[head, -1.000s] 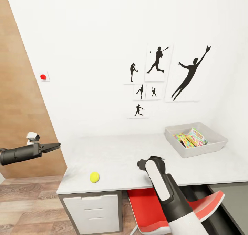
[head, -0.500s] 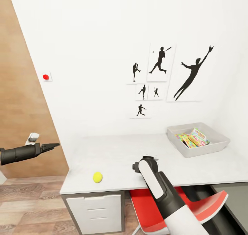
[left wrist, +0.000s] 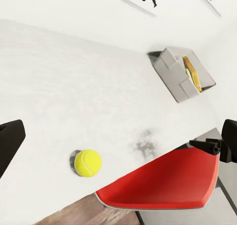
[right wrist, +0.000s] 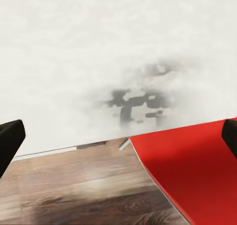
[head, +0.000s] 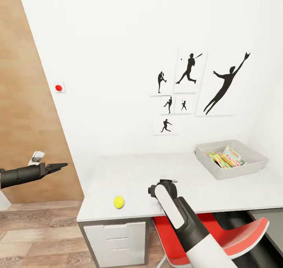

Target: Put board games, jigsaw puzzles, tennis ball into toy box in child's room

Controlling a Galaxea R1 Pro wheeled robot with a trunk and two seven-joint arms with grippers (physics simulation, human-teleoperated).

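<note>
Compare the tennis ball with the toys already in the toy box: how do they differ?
The tennis ball is round and plain yellow; the toys are flat, multicoloured boxes. The ball lies loose near the table front edge, left of the right gripper; the boxes lean inside the toy box at the far right. All are on the table.

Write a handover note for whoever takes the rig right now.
Left gripper: off the table's left end, apparently empty; open or shut unclear.
Right gripper: open and empty over the table, near its front edge.
Tennis ball: loose on the table, front left.
Toy box: back right, with colourful boxes already inside; count unclear.
Left: the ball, plus any boxes elsewhere.
</note>
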